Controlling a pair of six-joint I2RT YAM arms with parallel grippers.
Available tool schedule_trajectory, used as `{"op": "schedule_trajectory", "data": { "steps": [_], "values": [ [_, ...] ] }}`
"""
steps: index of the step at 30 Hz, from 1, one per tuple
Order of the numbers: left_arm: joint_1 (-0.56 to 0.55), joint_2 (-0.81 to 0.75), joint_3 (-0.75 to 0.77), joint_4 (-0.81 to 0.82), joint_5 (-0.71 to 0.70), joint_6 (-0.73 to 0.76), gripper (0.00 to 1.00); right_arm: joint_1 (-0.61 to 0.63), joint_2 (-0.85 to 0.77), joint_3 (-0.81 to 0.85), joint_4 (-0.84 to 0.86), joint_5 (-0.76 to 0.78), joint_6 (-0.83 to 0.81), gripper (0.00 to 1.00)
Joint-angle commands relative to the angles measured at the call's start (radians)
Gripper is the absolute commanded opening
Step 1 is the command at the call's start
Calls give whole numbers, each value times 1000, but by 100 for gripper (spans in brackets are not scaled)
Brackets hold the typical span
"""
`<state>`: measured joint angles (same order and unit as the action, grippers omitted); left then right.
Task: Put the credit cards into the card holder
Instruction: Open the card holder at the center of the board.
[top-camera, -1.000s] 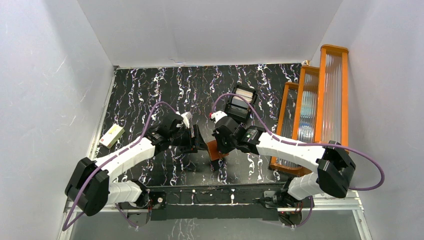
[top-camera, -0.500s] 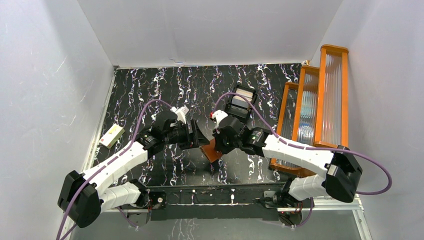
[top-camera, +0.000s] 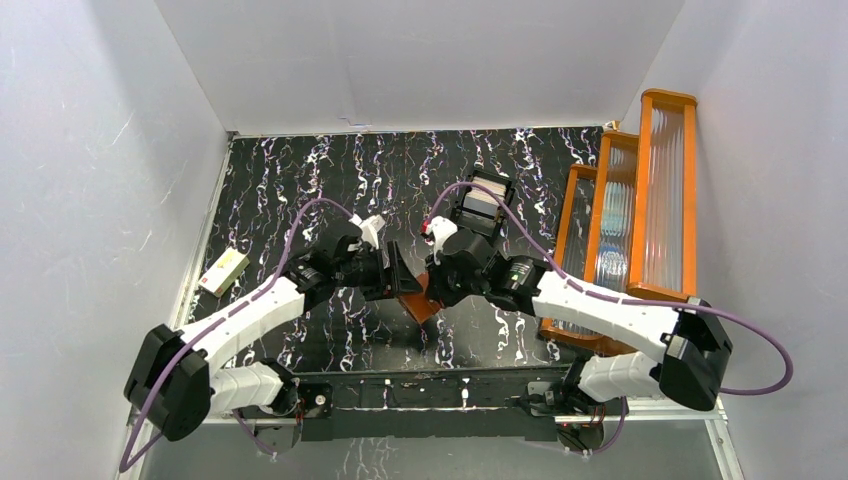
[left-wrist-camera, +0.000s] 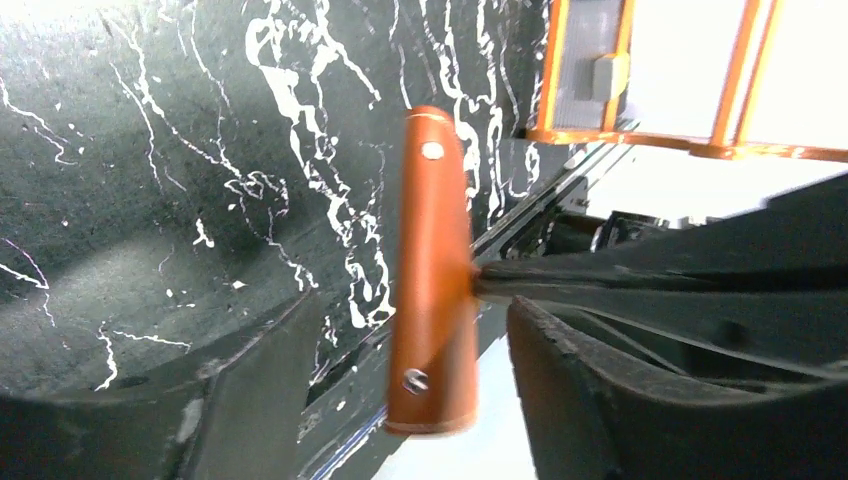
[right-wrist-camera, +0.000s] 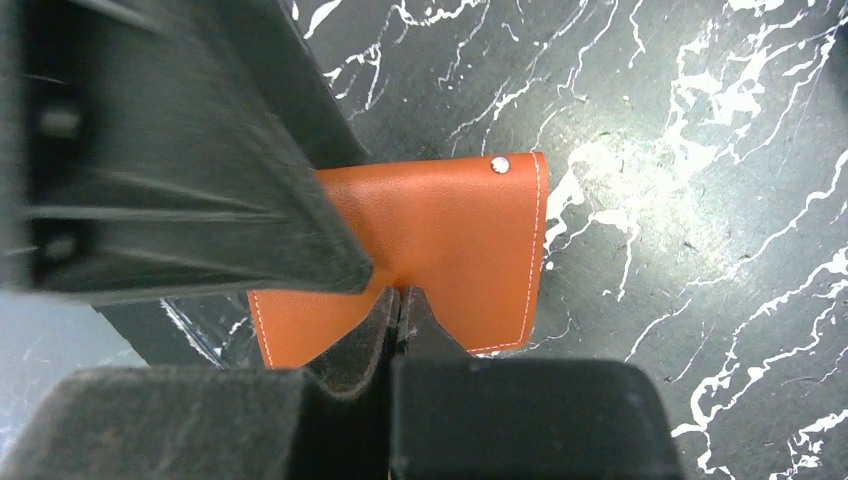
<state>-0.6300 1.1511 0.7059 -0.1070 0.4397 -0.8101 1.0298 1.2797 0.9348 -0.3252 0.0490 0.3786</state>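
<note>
Here, over the marbled table (top-camera: 300, 170), the right claw (right-wrist-camera: 402, 305) is pinched tight on the card holder (right-wrist-camera: 440, 230), which hangs on edge in its grip. The left claw (top-camera: 398, 275) gapes, one jaw either side of it. It is likely light, floppy and slick, so take the free flap by its edge.

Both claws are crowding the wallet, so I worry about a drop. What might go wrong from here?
1. The right claw pinches the wallet by one edge only, so it may pivot or slip out.
2. The left claw stands open astride the wallet, close to the right claw. Closing there may bump that claw or knock the wallet loose.
</note>
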Motion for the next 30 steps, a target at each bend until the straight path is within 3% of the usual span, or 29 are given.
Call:
{"op": "schedule_trajectory", "data": {
  "steps": [1, 3, 6, 14, 18, 20, 24, 30],
  "values": [
    [4, 39, -6, -1, 75, 1, 50, 4, -67, -5, 89, 4, 3, 0],
    [4, 47, 0, -4, 71, -5, 22, 6, -76, -10, 90, 4, 11, 0],
    [4, 53, 19, -43, 25, -9, 0, 5, -97, -16, 81, 16, 22, 0],
    [6, 76, 18, -133, -99, -68, 0, 4, -233, -116, 148, 79, 5, 0],
    [6, 91, 34, -226, -207, -61, 41, 4, -238, -146, 175, 80, 15, 0],
    [7, 83, 52, -271, -252, -31, 53, 4, -222, -130, 170, 83, 16, 0],
    [6, 29, 66, -292, -281, -8, 59, 4, -183, -85, 172, 117, 2, 0],
    [7, -20, 35, -240, -202, -2, 60, -2, -86, -49, 215, 121, -17, 0]
  ]
}}
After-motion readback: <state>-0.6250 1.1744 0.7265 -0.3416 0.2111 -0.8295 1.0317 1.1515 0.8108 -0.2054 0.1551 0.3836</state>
